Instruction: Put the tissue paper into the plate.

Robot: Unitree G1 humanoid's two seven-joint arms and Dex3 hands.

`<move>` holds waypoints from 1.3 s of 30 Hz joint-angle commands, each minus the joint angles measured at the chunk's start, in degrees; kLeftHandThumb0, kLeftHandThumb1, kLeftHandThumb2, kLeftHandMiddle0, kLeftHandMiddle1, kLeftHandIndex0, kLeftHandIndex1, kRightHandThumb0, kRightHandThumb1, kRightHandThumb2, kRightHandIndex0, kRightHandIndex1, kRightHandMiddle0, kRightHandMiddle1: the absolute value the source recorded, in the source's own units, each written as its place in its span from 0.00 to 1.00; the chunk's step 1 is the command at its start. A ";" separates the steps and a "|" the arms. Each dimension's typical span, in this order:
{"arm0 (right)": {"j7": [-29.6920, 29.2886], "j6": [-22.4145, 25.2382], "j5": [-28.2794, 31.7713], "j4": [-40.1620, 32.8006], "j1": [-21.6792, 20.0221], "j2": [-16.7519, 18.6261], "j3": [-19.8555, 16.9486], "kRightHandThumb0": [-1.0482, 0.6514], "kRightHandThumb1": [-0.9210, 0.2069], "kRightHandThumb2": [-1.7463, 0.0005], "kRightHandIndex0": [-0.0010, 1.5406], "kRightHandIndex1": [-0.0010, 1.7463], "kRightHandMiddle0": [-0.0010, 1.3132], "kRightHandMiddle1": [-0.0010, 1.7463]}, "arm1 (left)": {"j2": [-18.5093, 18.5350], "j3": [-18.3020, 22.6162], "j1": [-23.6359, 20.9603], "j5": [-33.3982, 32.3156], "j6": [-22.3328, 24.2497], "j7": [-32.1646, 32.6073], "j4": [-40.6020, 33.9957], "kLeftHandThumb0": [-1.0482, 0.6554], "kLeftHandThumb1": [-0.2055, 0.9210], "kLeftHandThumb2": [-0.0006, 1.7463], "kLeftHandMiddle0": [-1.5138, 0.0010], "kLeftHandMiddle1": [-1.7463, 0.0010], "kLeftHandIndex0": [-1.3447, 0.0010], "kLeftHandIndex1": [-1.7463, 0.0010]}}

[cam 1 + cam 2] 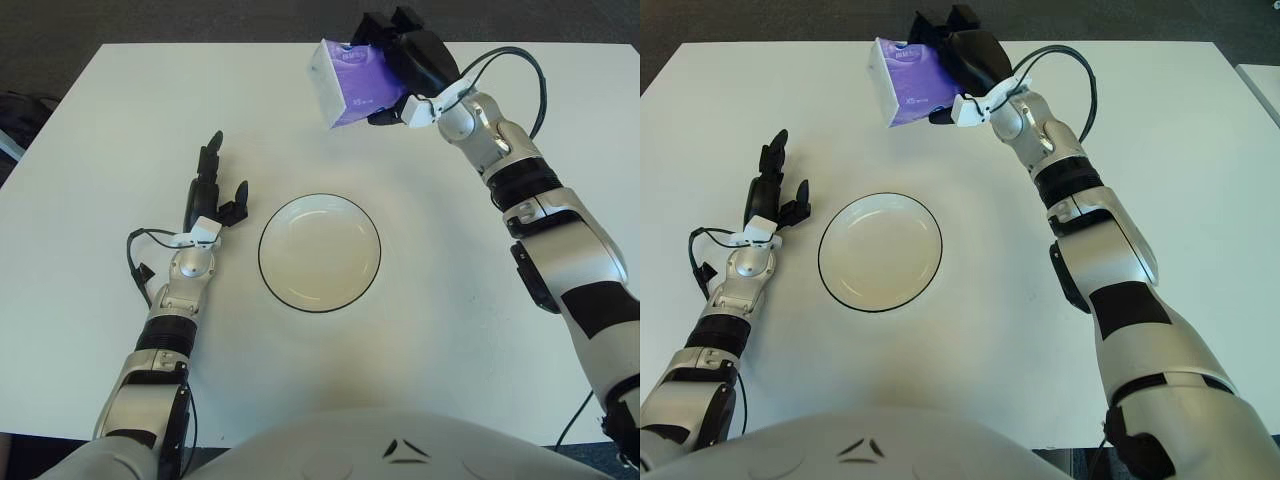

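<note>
Above the desk's (pixel 90 330) far side, right hand (pixel 408 62) grips purple tissue pack (pixel 347 82), tilted, held aloft beyond plate (pixel 319 252). Plate holds nothing. Left hand (pixel 211 190) beside plate's left, fingers loosely spread, holding nothing.

- A white surface (pixel 100 330) is filling most of the frame.
- A white, dark-rimmed plate (pixel 319 252) is sitting on it, near the frame's centre.
</note>
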 commanded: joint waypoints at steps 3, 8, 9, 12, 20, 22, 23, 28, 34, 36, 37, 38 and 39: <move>10.02 5.10 5.35 -18.38 7.39 -0.82 -2.06 0.32 0.64 0.16 0.79 1.00 0.53 1.00 | -8.35 -3.86 12.11 0.16 1.24 0.72 8.90 0.22 1.00 0.45 0.90 1.00 1.00 0.83; 14.56 5.19 9.10 -23.10 9.90 -0.86 -2.57 0.33 0.61 0.19 0.77 1.00 0.51 1.00 | -8.48 -3.79 11.84 0.00 1.12 0.59 9.16 0.23 1.00 0.45 0.90 1.00 1.00 0.82; 15.40 5.09 9.85 -24.10 10.58 -0.90 -2.61 0.33 0.60 0.20 0.77 1.00 0.50 1.00 | -8.49 -3.79 11.80 -0.02 1.12 0.57 9.19 0.23 1.00 0.45 0.90 1.00 1.00 0.82; 17.35 4.94 11.42 -26.48 12.40 -0.83 -2.73 0.33 0.58 0.21 0.76 1.00 0.49 1.00 | -8.51 -3.80 11.68 -0.02 1.15 0.55 9.25 0.23 1.00 0.45 0.90 1.00 1.00 0.82; 21.48 2.01 14.58 -29.52 14.96 -0.91 -2.64 0.34 0.57 0.22 0.75 1.00 0.48 1.00 | -8.53 -3.70 11.46 -0.08 0.97 0.62 9.56 0.23 1.00 0.45 0.89 1.00 1.00 0.82; 23.08 1.84 15.40 -30.93 15.64 -1.35 -2.50 0.34 0.57 0.22 0.75 1.00 0.48 1.00 | -8.45 -3.70 11.49 -0.09 0.85 0.52 9.59 0.22 1.00 0.46 0.89 1.00 1.00 0.82; 23.85 1.92 15.75 -31.56 15.95 -1.56 -2.45 0.34 0.57 0.22 0.75 1.00 0.48 1.00 | -8.42 -3.70 11.48 -0.12 0.81 0.46 9.65 0.22 1.00 0.46 0.89 1.00 1.00 0.82; 27.73 3.24 17.38 -34.64 17.22 -2.45 -2.34 0.34 0.57 0.22 0.75 1.00 0.48 1.00 | -8.34 -3.59 11.53 -0.28 0.21 0.32 10.06 0.22 1.00 0.46 0.90 1.00 1.00 0.82; 31.85 3.65 17.56 -36.40 17.21 -3.47 -1.86 0.33 0.58 0.21 0.74 1.00 0.49 1.00 | -8.17 -3.35 11.33 -0.78 -0.89 -0.29 11.27 0.21 1.00 0.47 0.90 1.00 1.00 0.82; 32.65 3.44 17.06 -37.15 17.46 -3.59 -1.71 0.33 0.58 0.21 0.74 1.00 0.49 1.00 | -8.03 -3.25 11.15 -0.97 -1.11 -0.63 11.82 0.21 1.00 0.47 0.90 1.00 1.00 0.82; 32.92 3.29 16.88 -37.50 17.67 -3.62 -1.68 0.33 0.58 0.21 0.74 1.00 0.49 1.00 | -7.96 -3.23 11.09 -0.98 -1.15 -0.71 12.00 0.21 1.00 0.47 0.90 1.00 1.00 0.82; 33.11 3.22 16.74 -37.70 17.79 -3.59 -1.67 0.33 0.58 0.21 0.74 1.00 0.49 1.00 | -7.90 -3.21 11.02 -1.00 -1.18 -0.77 12.15 0.20 1.00 0.47 0.90 1.00 1.00 0.82; 33.40 3.10 16.66 -38.03 17.99 -3.66 -1.63 0.33 0.58 0.21 0.74 1.00 0.49 1.00 | -7.82 -3.23 10.98 -0.96 -1.17 -0.83 12.23 0.20 1.00 0.48 0.90 1.00 1.00 0.83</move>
